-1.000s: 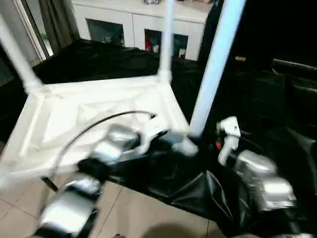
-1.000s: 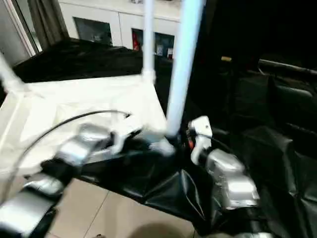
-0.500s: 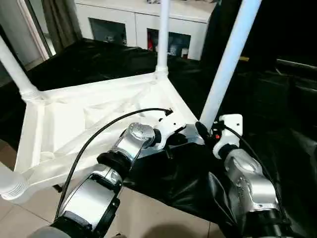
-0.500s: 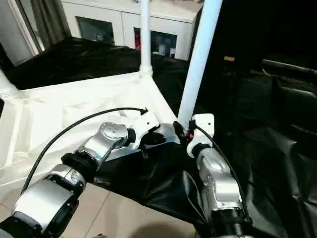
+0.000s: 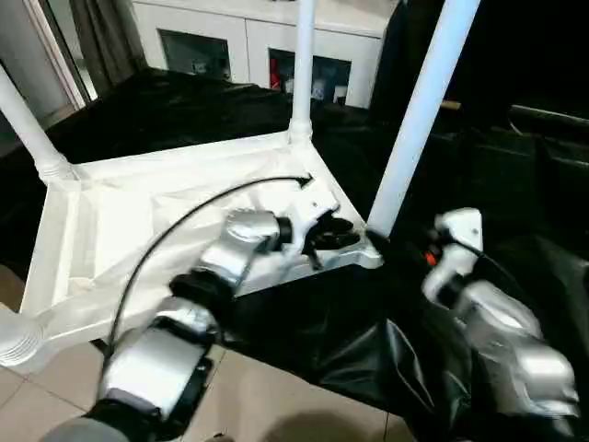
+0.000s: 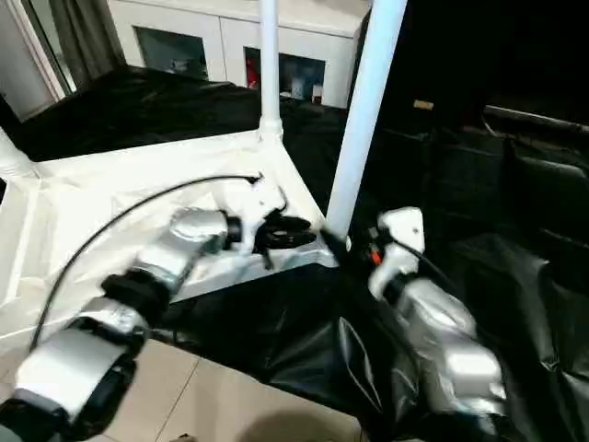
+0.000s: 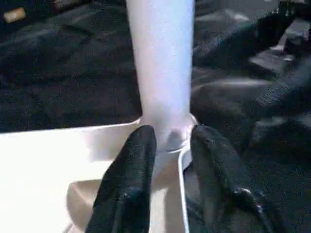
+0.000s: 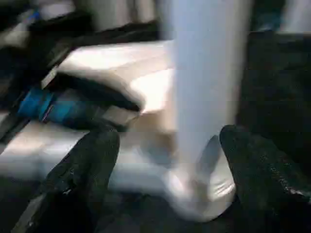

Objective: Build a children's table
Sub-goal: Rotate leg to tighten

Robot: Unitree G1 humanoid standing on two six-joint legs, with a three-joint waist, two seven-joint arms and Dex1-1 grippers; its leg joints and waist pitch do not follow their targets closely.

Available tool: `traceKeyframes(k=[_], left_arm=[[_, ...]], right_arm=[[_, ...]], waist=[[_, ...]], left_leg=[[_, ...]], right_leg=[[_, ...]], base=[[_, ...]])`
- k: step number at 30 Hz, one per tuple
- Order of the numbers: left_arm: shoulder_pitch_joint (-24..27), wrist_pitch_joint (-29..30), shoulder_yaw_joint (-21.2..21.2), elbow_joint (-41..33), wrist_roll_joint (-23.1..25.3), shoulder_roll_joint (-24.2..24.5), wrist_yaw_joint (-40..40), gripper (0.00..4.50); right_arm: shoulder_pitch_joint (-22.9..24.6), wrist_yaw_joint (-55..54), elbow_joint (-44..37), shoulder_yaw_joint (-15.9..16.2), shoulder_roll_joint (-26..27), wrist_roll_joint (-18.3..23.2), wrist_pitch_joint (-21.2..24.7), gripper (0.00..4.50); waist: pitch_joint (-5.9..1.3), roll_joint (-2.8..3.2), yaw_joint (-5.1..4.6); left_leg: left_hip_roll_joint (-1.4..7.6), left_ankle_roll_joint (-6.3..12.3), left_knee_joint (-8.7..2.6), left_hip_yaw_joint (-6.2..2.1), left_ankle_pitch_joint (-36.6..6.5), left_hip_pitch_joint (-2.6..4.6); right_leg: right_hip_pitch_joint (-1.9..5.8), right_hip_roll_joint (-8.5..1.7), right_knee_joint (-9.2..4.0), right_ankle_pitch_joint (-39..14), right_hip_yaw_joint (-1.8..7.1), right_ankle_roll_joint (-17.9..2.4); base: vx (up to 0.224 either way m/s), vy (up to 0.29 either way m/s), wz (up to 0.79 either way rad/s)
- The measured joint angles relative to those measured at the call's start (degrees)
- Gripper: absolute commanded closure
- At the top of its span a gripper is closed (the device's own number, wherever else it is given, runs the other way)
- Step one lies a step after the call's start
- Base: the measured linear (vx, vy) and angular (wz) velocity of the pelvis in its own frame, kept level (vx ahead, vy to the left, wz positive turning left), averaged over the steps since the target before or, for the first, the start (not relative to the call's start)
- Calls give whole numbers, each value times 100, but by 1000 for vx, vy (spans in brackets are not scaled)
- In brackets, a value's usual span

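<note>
Two end effectors: both at near corner leg
left end effector: fingers apart, straddling leg base
right end effector: wide apart — beside leg
children's table: upside down on black counter

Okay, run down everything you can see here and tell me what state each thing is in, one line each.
Children's table: upside down on the black-draped table, ribbed underside up.
Nearest leg: upright, seated in its corner socket.
Far leg: upright in its socket.
Left leg: upright in its socket.
Left gripper: fingers apart beside the nearest leg's base.
Right gripper: open wide, not gripping the leg.
Cabinet: glass doors closed.
</note>
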Motion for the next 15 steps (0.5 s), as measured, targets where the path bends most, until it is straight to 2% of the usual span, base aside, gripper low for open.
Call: traceKeyframes(k=[2, 3, 5, 6, 8, 9, 11, 12, 13, 15], left_arm=[[383, 434, -53, -736, -109, 454, -373, 272], [696, 745, -86, -1289, -169, 790, -606, 266], [1022, 1139, -141, -1863, -188, 1087, -851, 242], [1247, 1478, -148, -2387, -248, 1329, -945, 231], [1672, 1982, -186, -3295, -415, 1738, -1113, 213], [2005, 2411, -183, -4033, -490, 2158, -1174, 199], [2230, 2853, -152, -4627, -562, 2431, -1214, 186], [2360, 3111, -120, -4987, -609, 2568, -1212, 177], [2456, 3300, -103, -5245, -641, 2669, -1211, 177], [2660, 3712, -58, -5729, -697, 2850, -1208, 145]], right_arm=[[222, 475, -276, 126, -314, 188, 217, 60], [271, 696, -344, 146, -401, 317, 321, 82], [273, 823, -359, 154, -422, 409, 414, 96], [206, 832, -354, 192, -363, 459, 435, 98], [75, 814, -327, 253, -163, 488, 429, 132], [-138, 763, -161, 348, 66, 453, 374, 138], [-335, 657, 32, 494, 246, 332, 254, 144], [-510, 546, 258, 589, 403, 225, 168, 165], [-655, 475, 461, 662, 532, 147, 78, 165], [-1000, 266, 942, 749, 893, -1, -117, 189]], waist=[[0, -11, -16], [2, -14, -36], [11, -29, -32], [21, -55, -24], [25, -92, -35], [33, -140, -100], [42, -186, -114], [44, -230, -110], [41, -259, -109], [42, -304, -122]], left_leg=[[5, 11, -10, 0, 7, 5], [8, 6, -12, -2, 5, 3], [7, -20, -9, -2, -8, 8], [7, -23, -9, -1, -7, 18], [8, -28, -4, 0, -5, 25], [8, -33, -6, 1, -3, 30], [6, -39, -7, -4, 1, 36], [5, -43, -10, 0, 3, 35], [6, -51, -9, -2, 8, 36], [5, -55, -7, -5, 10, 38]], right_leg=[[10, 12, 7, -13, 5, -5], [3, 14, 9, -12, 5, -7], [5, 13, 16, -13, 5, -6], [-1, 11, 16, -11, 5, -8], [0, 10, 27, -10, 8, -9], [-2, 10, 39, -12, 13, -8], [-1, 11, 40, -26, 11, 17], [-1, 10, 42, -26, 17, 17], [-1, 10, 46, -26, 17, 17], [2, 10, 47, -26, 17, 17]], base=[[0, 0, 0], [0, 0, 0], [0, 0, 0], [0, 0, 0], [0, 0, 0], [0, 0, 0], [0, 0, 0], [0, 0, 0], [0, 0, 0], [0, 0, 0]])
